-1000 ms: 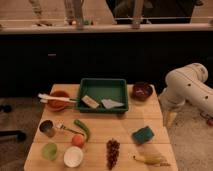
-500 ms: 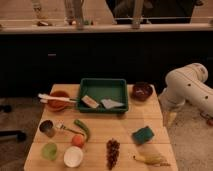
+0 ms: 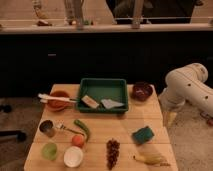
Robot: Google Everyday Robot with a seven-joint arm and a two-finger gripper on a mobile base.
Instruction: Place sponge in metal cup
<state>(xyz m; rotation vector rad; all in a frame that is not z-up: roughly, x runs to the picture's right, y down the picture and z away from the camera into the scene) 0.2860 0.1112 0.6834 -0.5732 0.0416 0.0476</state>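
**No movement since the earlier frame**

Nothing has shifted: arm and every object sit where they did a second ago.

Left side of the wooden table [image 3: 125, 131]:
- Orange bowl [image 3: 60, 101] by the far left corner. A white utensil [image 3: 49, 97] lies across it, its end poking out past the bowl's left side.
- Metal cup [image 3: 47, 128] stands upright near the left edge, closer to the near side, dark inside.
- Just right of the cup lies a small pale utensil [image 3: 62, 127], type unclear.
- Next comes a curved green pepper [image 3: 82, 129], with a round orange fruit [image 3: 77, 140] just in front of it.
- Light green cup [image 3: 49, 151] sits at the near left corner, with a white bowl [image 3: 73, 156] just beside it.

Middle:
- Green tray [image 3: 102, 81] at the centre of the far edge. It holds two flat pieces, one tan [image 3: 90, 101] and one pale [image 3: 111, 104].
- Dark bunch of grapes [image 3: 113, 151] at the near edge.

Right side:
- Dark red bowl [image 3: 142, 91] by the far right corner, just beside the tray.
- Sponge [image 3: 143, 134], teal, lies flat on the table toward the near right corner. It is well apart from the metal cup, with pepper, fruit and grapes between them.
- Banana [image 3: 151, 159] at the near right corner, just in front of the sponge.

Off the right edge:
- White arm [image 3: 187, 85] bends down beside the table.
- Gripper [image 3: 170, 119] hangs beyond the right edge, level with the gap between red bowl and sponge. The claw is released, grasping nothing, and clear of the sponge.
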